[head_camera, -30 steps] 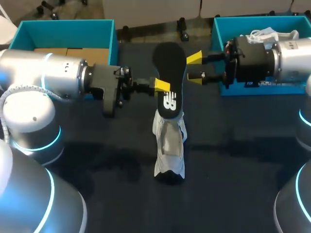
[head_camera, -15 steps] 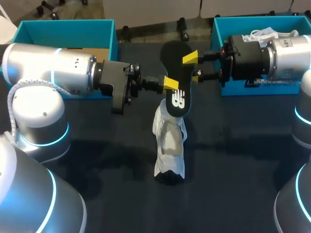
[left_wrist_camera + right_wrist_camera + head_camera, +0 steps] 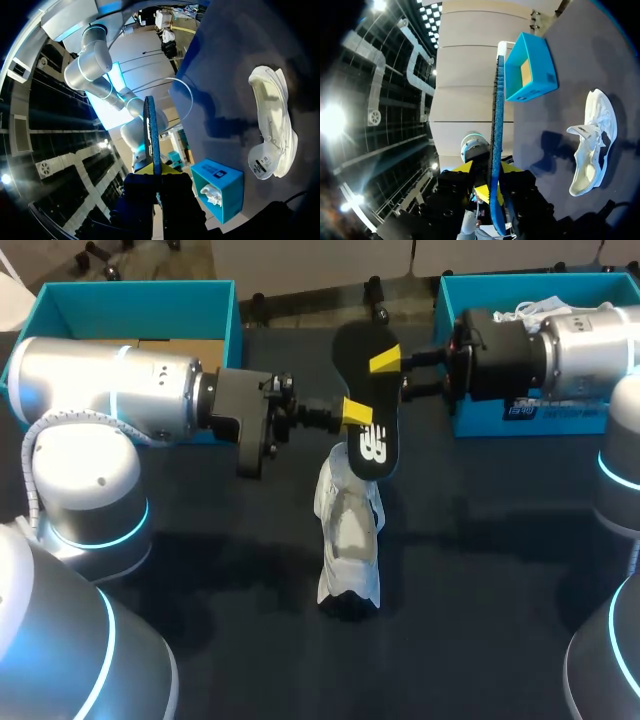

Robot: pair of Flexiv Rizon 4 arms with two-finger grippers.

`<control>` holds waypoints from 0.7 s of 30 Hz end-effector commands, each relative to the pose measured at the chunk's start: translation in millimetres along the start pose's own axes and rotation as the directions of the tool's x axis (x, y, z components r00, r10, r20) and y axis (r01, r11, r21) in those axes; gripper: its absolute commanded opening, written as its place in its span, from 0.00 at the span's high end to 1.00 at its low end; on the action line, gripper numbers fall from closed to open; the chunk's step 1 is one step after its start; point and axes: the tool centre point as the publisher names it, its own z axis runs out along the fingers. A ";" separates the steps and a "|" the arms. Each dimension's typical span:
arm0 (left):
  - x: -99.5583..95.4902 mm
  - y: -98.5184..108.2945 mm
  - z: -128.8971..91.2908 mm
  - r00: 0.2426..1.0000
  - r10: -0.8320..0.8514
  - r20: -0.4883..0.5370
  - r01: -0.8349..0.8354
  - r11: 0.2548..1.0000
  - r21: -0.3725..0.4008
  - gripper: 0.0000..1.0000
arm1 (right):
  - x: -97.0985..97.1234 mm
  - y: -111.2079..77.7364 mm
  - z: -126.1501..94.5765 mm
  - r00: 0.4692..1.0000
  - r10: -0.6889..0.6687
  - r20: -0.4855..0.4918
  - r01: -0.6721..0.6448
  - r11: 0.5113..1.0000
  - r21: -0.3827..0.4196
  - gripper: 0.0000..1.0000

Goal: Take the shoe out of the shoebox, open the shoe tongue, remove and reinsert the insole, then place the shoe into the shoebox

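The left shoebox [image 3: 130, 290] shows only brown cardboard [image 3: 190, 348]. My left gripper [image 3: 352, 412] pinches the black insole [image 3: 368, 445] at mid-length. It is held in the air, long axis running away from me, its near end just over the white shoe [image 3: 348, 540], which stands upright on the table [image 3: 480, 570] (roughly in line). My right gripper [image 3: 393, 377] clamps the insole's far half too. The right shoebox [image 3: 520, 285] holds a white item [image 3: 545, 308].
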 end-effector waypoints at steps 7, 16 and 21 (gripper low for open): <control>0.9 2.6 2.8 1.000 0.007 0.004 -0.007 1.000 -0.002 1.00 | -4.6 -1.5 3.5 1.000 0.010 -0.006 -0.010 1.000 0.001 0.95; -1.2 0.9 2.7 1.000 0.007 0.002 -0.007 1.000 -0.011 0.75 | -6.7 -1.2 2.4 1.000 0.013 -0.003 -0.013 1.000 0.004 1.00; -1.1 -0.4 -1.7 1.000 -0.003 -0.019 0.003 1.000 -0.021 0.00 | -10.7 1.0 1.3 1.000 0.019 0.001 -0.019 1.000 0.002 1.00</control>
